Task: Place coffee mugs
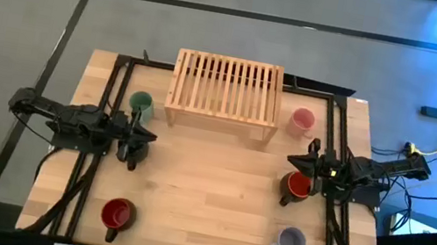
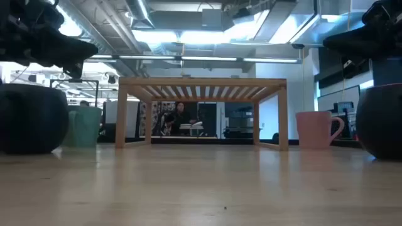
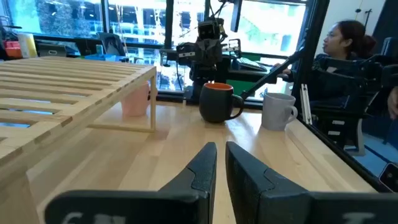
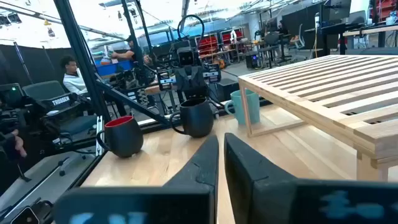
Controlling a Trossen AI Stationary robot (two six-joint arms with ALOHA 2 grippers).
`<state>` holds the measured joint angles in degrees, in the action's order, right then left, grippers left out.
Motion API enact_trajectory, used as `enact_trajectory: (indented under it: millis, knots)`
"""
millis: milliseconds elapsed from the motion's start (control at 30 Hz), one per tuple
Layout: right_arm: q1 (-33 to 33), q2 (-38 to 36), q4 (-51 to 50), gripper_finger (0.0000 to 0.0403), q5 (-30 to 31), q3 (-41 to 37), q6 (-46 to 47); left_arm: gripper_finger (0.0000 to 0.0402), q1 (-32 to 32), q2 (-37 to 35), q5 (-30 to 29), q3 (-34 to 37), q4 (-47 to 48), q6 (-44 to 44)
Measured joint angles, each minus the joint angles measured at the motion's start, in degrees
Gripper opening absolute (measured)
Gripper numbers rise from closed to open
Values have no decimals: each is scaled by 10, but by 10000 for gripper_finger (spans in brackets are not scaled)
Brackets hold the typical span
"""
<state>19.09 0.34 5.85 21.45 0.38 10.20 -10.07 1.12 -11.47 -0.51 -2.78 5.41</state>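
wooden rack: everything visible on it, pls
The wooden rack is light, unfinished-looking wood: a flat top of many parallel slats in a rectangular frame, on thin square legs joined by low rails. It stands upright and level at the far middle of the table, with nothing on top or underneath. The green mug sits beside its left end, the pink mug beside its right end, both apart from it. Neither gripper touches it.

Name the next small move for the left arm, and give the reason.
Probably open the left claw and lower it over the black mug just beside it. No mug is on the rack yet, and the left claw is shut and empty. The right claw, also shut, waits by the orange mug.
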Motion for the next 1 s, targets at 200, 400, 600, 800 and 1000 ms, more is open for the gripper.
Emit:
enact_trajectory:
  millis: [200, 400, 600, 800, 1000]
  knots:
    - [0, 0, -6, 14, 4, 0, 0, 30, 0, 0, -10, 0, -40, 9]
    - [0, 0, -12, 14, 4, 0, 0, 30, 0, 0, -11, 0, -110, 34]
    - [0, 0, -4, 14, 10, 0, 0, 30, 0, 0, -102, 0, -221, 164]
    - [0, 0, 39, 14, 14, 0, 9, 30, 0, 0, -156, -2, -300, 241]
    - [0, 0, 80, 14, 46, 0, 136, 22, 0, 9, -165, -53, -289, 228]
